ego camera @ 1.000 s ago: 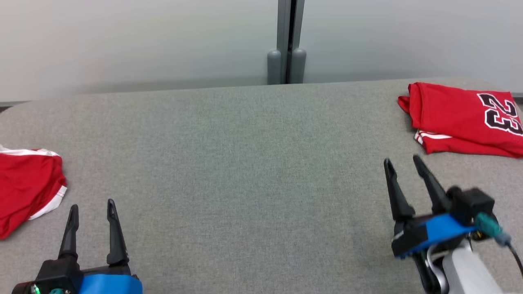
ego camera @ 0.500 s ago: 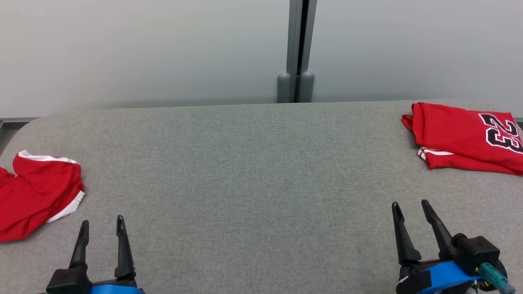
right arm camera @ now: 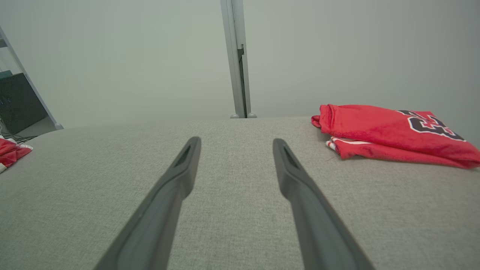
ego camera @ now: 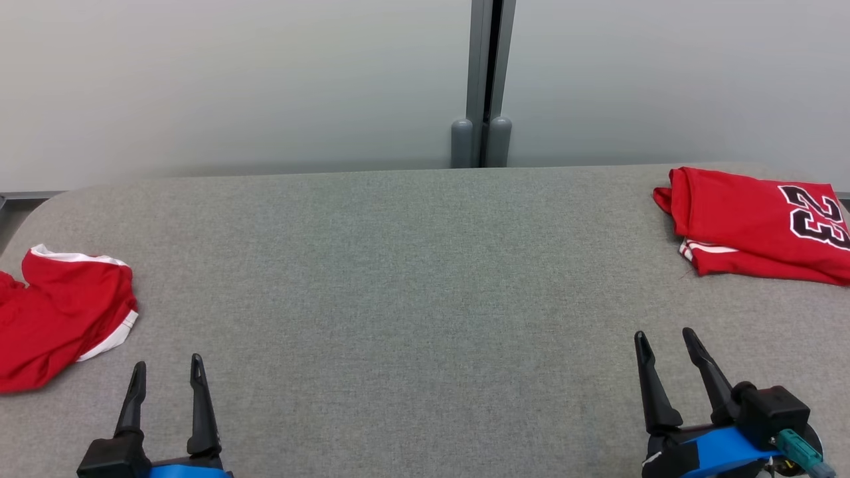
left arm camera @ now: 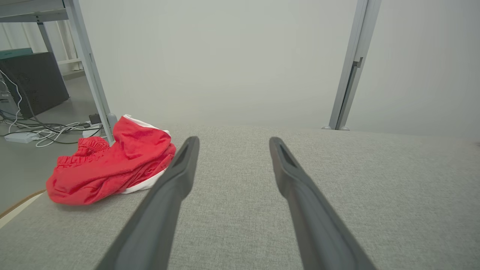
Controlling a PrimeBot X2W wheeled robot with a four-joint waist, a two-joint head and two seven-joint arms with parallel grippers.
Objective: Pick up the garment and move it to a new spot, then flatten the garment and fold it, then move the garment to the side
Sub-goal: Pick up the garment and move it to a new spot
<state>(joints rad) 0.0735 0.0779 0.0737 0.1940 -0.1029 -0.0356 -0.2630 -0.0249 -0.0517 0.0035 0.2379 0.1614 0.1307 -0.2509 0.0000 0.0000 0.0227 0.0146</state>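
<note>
left tool (ego camera: 168, 362), right tool (ego camera: 664, 333) both agape, empty, over grey fabric table (ego camera: 425, 279); pale wall (ego camera: 199, 79) behind

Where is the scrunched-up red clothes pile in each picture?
Head view: the crumpled red garment lies at the left edge, a little below the middle.
Left wrist view: it sits on the left side, a little below the middle.
Right wrist view: a small bit of it peeks in at the far left edge.
Shared landmark: the grey upright post behind the table.
</note>
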